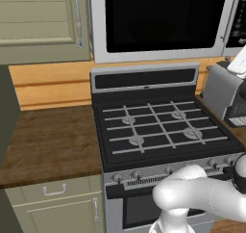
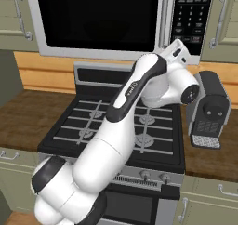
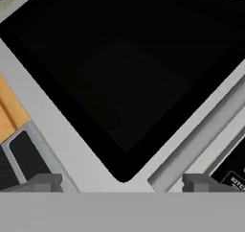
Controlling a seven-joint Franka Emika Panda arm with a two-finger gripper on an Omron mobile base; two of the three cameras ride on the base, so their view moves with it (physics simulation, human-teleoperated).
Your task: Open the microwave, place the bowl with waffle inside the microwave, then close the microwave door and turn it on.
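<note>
Open end effector (image 3: 122,183) faces closed microwave door (image 3: 119,77), seemingly close.

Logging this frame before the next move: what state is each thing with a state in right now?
microwave door: shut, flush with the frame.
door handle: untouched, lying between the finger tips in the hand view.
gripper: jaws wide open, holding nothing.
stove: burners bare, no flame.
upper cabinet door: shut.
</note>
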